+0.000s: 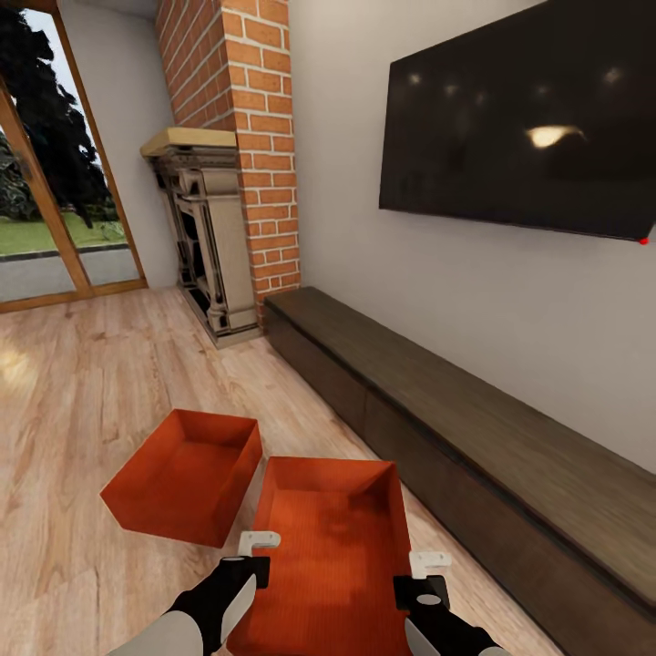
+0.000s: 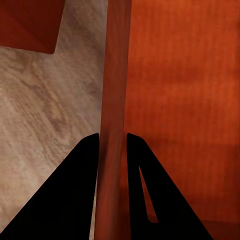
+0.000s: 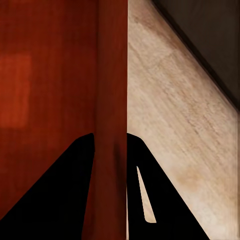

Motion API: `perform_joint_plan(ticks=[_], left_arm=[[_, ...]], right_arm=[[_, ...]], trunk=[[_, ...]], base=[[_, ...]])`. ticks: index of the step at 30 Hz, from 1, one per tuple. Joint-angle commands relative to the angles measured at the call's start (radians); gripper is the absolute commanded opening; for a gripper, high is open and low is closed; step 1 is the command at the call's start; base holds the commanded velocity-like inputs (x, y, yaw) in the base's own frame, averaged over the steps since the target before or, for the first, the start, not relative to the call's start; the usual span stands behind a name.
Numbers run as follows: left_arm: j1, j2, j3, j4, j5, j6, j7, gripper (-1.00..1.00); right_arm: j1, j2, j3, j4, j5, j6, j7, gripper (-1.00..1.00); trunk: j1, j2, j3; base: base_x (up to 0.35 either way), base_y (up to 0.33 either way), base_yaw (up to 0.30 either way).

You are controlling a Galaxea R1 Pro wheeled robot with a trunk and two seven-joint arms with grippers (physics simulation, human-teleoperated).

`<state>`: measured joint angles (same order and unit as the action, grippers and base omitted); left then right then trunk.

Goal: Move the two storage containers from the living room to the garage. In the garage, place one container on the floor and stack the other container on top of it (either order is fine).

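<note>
Two grippers hold one bin between them: the left gripper (image 1: 258, 550) straddles the left long wall of the nearer storage container (image 1: 330, 538), and the right gripper (image 1: 426, 572) straddles its right long wall. In the left wrist view the thin orange wall (image 2: 114, 100) runs straight up between the two dark fingers (image 2: 67, 200), which press against it on both sides; the right wrist view shows the same, with the wall (image 3: 111, 100) pinched between the fingers (image 3: 65, 195). So both sets of fingers are clamped on the rim, one finger inside the bin and one outside.

The nearer container's long axis runs away from the robot, at a clear slant to the long dark cabinet (image 1: 474, 437), which lies just beside it on the right. Each arm is nearest its own wall, so the lift looks balanced; I judge the coming move to be a straight raise with both arms together.

Left of the held bin, touching or nearly touching its far left corner, sits the second storage container (image 1: 187, 474), turned at an angle on the wood plank floor (image 1: 82, 383). Beyond the cabinet's far end stand the fireplace (image 1: 205, 237) and brick chimney (image 1: 241, 109); the TV (image 1: 524, 118) hangs above the cabinet. The cabinet's edge is the closest obstacle if the bin swings right.
</note>
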<state>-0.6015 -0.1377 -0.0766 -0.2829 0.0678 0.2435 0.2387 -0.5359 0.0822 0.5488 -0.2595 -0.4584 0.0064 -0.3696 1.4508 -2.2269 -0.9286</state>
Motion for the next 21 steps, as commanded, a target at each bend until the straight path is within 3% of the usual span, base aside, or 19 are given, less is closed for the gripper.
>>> perform_joint_plan(ticks=[1, 21], left_arm=[[0.0, 0.003, -0.008, -0.001, -0.006, 0.01, 0.013, -1.0], [0.0, 0.004, -0.008, -0.001, -0.006, 0.01, 0.013, -1.0]], right_arm=[[-0.001, -0.005, -0.006, -0.001, 0.006, 0.0, -0.009, -1.0], [-0.001, -0.005, -0.007, -0.001, 0.006, -0.001, -0.009, -1.0]], trunk=[[-0.004, 0.007, 0.002], [-0.081, 0.147, 0.065]], base=[[0.0, 0.0, 0.0], [0.0, 0.0, 0.0]])
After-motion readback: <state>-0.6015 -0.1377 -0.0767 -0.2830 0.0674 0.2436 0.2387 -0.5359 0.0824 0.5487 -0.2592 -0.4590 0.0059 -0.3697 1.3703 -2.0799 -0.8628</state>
